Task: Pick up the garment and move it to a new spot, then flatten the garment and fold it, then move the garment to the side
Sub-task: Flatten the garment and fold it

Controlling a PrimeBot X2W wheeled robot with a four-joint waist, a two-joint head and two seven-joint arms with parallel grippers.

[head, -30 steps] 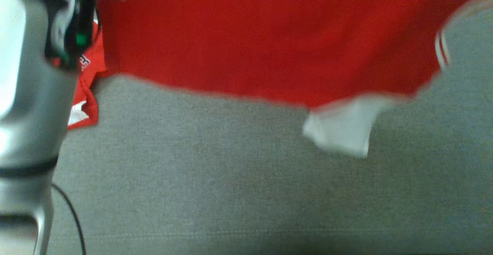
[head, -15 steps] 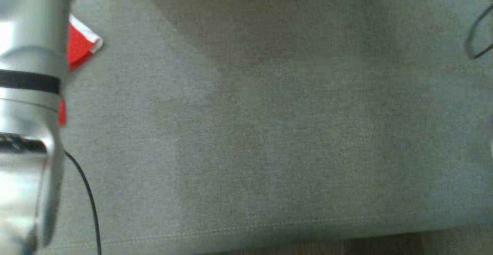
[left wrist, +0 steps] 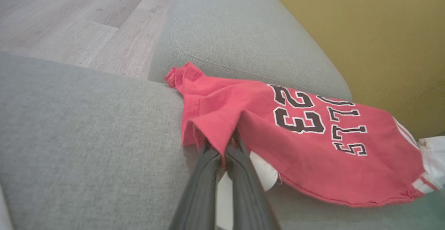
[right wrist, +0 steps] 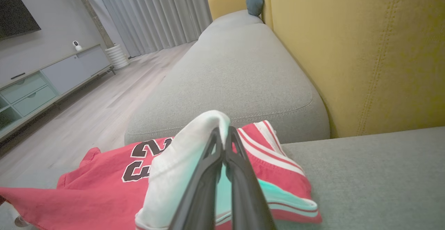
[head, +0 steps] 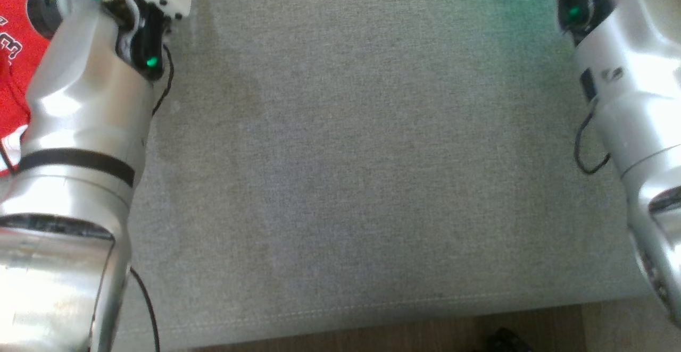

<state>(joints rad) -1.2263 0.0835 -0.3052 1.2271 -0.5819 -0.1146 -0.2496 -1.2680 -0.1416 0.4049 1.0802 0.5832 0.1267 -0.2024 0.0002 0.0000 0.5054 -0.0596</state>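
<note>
Head view: I look down on a grey cushion (head: 346,155). My left arm (head: 80,128) runs up its left edge and my right arm (head: 628,91) up its right edge. A patch of another red garment (head: 13,49) shows at the cushion's far left corner, partly behind the left arm. A strip of wood floor (head: 425,336) lies below the near edge.

Left wrist view: the left gripper (left wrist: 222,146) has its fingers pressed together, pinching a fold at the jersey's red edge. The jersey lies across the seam between two cushions and reaches towards the yellow backrest (left wrist: 365,32). A black "23" and lettering face up, and there is white cloth at its far end.

Right wrist view: the right gripper (right wrist: 222,134) is clamped on a white fold of the jersey, which drapes over its tips. The red body lies on the cushion by the seam, near the backrest. Beyond are the floor, a pale cabinet (right wrist: 52,80) and grey curtains (right wrist: 156,11).
</note>
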